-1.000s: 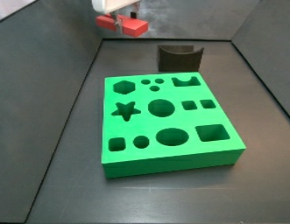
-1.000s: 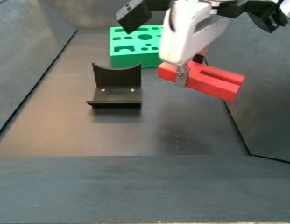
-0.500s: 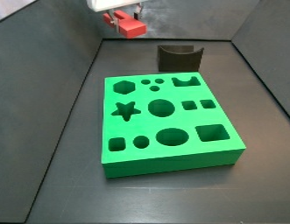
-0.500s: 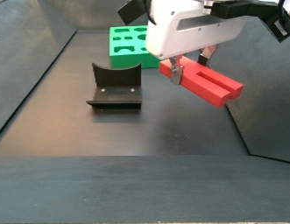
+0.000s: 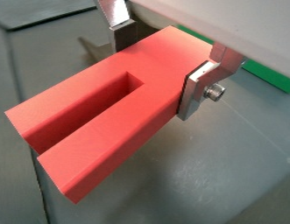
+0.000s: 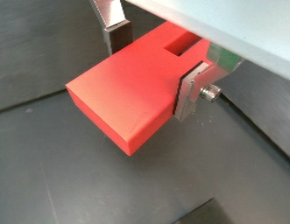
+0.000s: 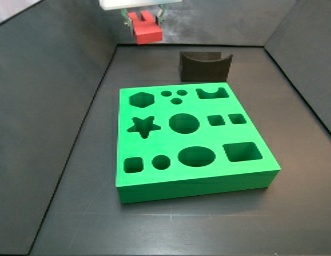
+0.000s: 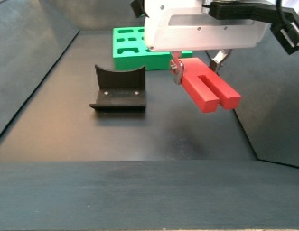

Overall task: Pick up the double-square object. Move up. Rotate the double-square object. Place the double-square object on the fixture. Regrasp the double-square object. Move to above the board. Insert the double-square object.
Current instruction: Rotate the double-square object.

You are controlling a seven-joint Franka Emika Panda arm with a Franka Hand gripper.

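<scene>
The red double-square object [image 8: 206,87] hangs in the air, held by my gripper [image 8: 196,61], which is shut on it. In both wrist views the silver fingers [image 5: 203,86] [image 6: 192,87] press on the two sides of the red block [image 5: 106,112] [image 6: 133,94], and its notch with two prongs shows. In a side view the gripper [image 7: 144,17] holds the red piece [image 7: 145,30] high above the floor, behind the black fixture [image 7: 204,65]. The fixture [image 8: 116,89] stands apart from the block, beside the green board [image 7: 191,136] [image 8: 137,45].
Dark walls enclose the dark floor. A green edge of the board [image 5: 271,79] shows behind the gripper in a wrist view.
The red block has turned along with the gripper: it was lying crosswise and now points lengthwise toward the camera in a side view. The gripper stayed shut and high.
</scene>
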